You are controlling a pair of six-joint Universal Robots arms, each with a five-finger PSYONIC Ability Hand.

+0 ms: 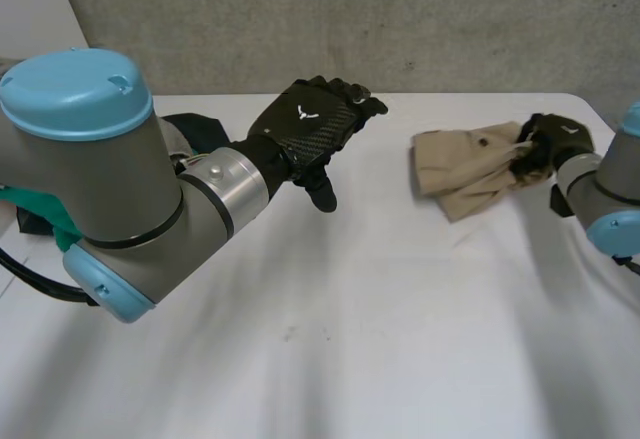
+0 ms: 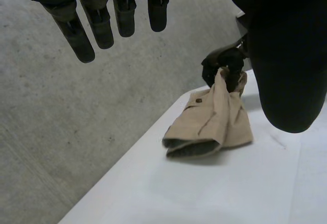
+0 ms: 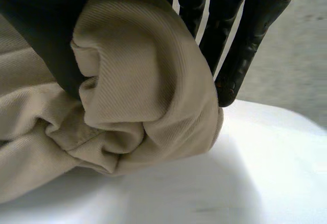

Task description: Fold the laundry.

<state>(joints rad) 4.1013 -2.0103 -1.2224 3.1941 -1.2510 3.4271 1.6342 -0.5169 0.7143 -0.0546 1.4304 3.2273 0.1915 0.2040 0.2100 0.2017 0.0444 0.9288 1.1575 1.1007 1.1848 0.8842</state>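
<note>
A beige garment (image 1: pixel 470 164) lies bunched at the table's far right, a button showing on its flap. My right hand (image 1: pixel 548 144) pinches its right end, the thumb and fingers closed round a wad of the beige garment (image 3: pixel 148 76). In the left wrist view the same beige garment (image 2: pixel 212 119) lies beyond my fingertips, with the right hand (image 2: pixel 227 66) gripping its far end. My left hand (image 1: pixel 312 124) hovers over the middle of the table, fingers (image 2: pixel 97 25) straight and apart, holding nothing.
A dark cloth (image 1: pixel 195 129) lies behind my left forearm, near the table's far left. The white table (image 1: pixel 380 339) ends at a grey wall (image 1: pixel 400 19) at the back. The near half of the table is bare.
</note>
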